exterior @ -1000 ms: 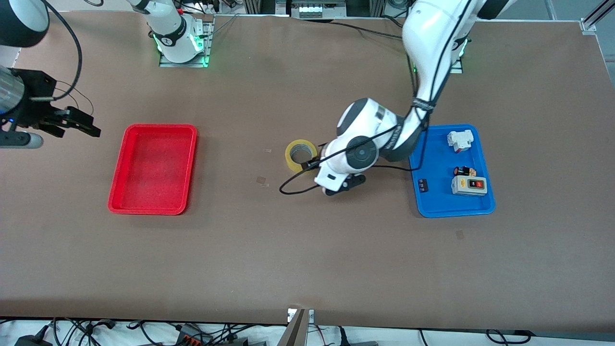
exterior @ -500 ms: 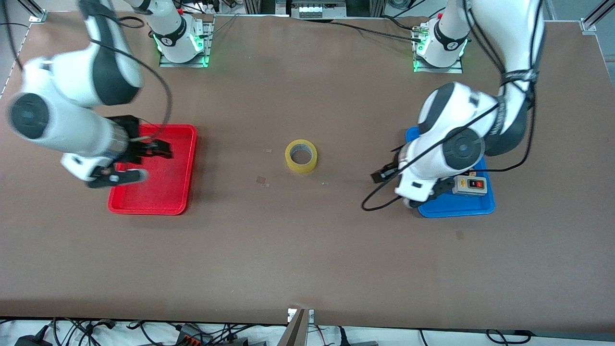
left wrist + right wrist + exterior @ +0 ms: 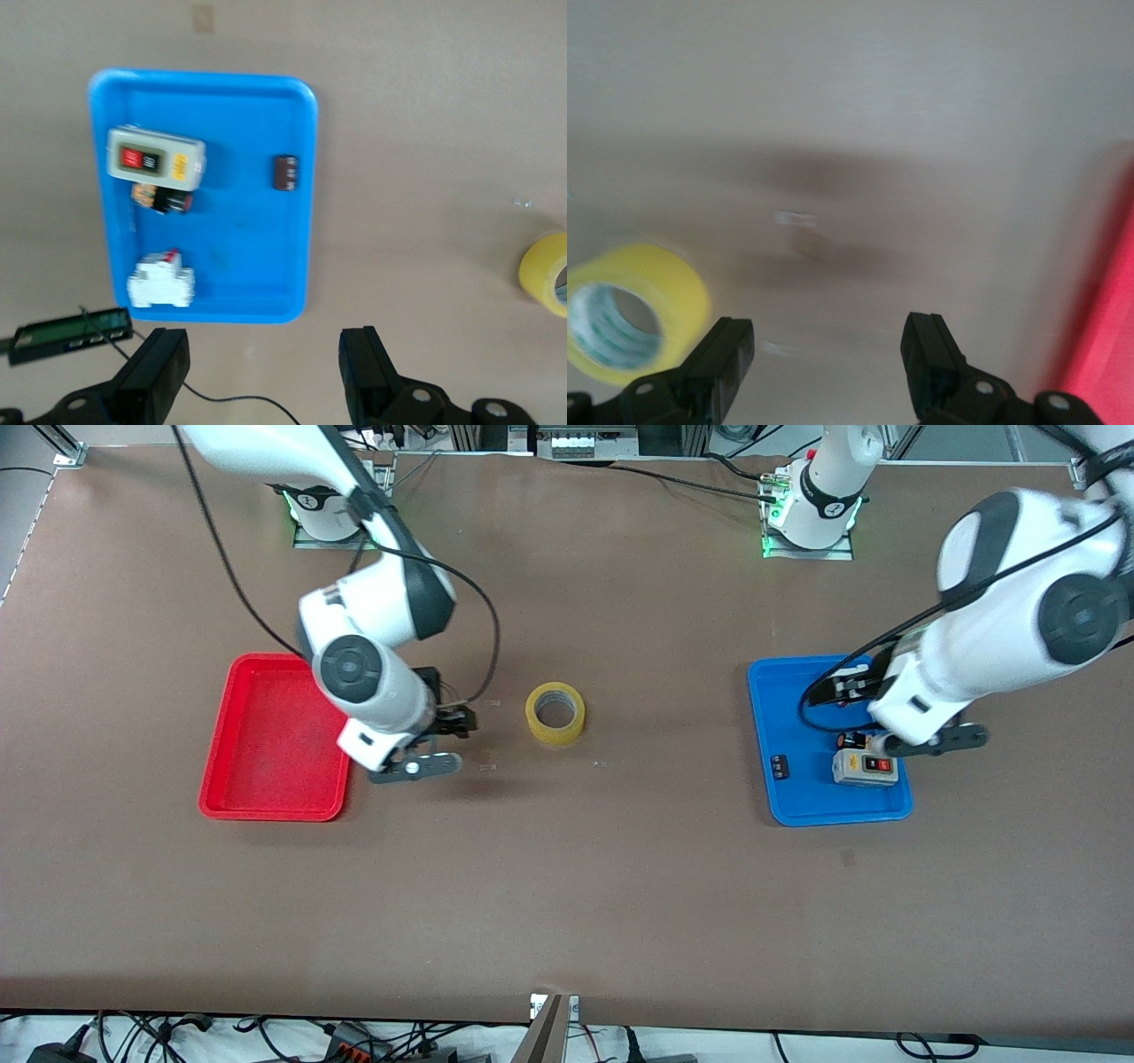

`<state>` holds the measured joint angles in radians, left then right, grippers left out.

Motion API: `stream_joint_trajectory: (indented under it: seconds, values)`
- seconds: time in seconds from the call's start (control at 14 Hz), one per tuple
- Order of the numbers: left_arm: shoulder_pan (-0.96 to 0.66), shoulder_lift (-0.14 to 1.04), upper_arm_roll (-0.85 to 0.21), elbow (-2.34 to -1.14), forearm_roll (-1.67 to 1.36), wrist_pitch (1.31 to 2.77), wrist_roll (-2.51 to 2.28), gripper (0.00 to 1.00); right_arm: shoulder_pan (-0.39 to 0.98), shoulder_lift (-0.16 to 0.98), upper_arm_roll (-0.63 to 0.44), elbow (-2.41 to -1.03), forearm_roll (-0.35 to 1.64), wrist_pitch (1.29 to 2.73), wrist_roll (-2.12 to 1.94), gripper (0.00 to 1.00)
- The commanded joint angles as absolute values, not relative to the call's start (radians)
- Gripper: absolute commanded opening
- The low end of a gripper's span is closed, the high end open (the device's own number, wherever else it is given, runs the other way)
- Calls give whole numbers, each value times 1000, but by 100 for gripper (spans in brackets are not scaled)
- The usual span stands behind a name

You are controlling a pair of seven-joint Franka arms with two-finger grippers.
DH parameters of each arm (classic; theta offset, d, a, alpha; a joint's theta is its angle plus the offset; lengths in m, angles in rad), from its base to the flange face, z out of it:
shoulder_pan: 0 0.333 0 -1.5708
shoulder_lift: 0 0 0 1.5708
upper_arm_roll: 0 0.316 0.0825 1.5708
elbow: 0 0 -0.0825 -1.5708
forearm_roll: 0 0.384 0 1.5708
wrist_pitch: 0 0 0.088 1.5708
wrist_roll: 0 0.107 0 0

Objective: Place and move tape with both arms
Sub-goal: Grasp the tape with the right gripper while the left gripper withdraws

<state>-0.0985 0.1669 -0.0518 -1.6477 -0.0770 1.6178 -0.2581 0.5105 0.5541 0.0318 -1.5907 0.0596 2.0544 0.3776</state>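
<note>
The tape (image 3: 555, 713), a yellowish roll with a wide hollow core, lies flat on the brown table about midway between the two arms' ends. It also shows at the edge of the left wrist view as the tape (image 3: 547, 273) and of the right wrist view as the tape (image 3: 631, 312). My right gripper (image 3: 416, 767) hangs open and empty over bare table between the red tray and the roll, its fingers (image 3: 719, 359) wide apart. My left gripper (image 3: 937, 741) is open and empty above the blue tray, well apart from the tape, with nothing between its fingers (image 3: 363, 367).
A red tray (image 3: 275, 808) with nothing in it sits toward the right arm's end. The blue tray (image 3: 842, 815) toward the left arm's end holds a grey switch box (image 3: 866, 767), a white breaker (image 3: 161, 282) and a small dark part (image 3: 779, 767).
The left arm pulled away from beside the tape and now hangs over the blue tray. The right arm swept in across the red tray toward the roll. The tape has not moved.
</note>
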Motion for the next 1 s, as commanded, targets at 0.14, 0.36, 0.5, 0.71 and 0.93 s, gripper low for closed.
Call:
stream_joint_trajectory:
  seconds: [0.14, 0.36, 0.5, 0.71, 0.93]
  values:
    - [0, 48, -63, -1588, -46, 1525, 59, 100, 639, 667, 23, -1531, 87, 2144, 526, 100]
    - [72, 37, -64, -1482, -43, 1422, 213, 100, 664, 675, 23, -1540, 87, 2132, 548, 100]
    - [112, 26, -64, -1424, -43, 1349, 213, 100, 669, 676, 23, -1548, 87, 2114, 549, 100]
    - [150, -3, -64, -1404, -41, 1304, 219, 100, 686, 686, 25, -1554, 91, 2088, 551, 100]
    - [152, -5, -64, -1397, -41, 1302, 224, 100, 706, 710, 23, -1549, 107, 2106, 554, 100]
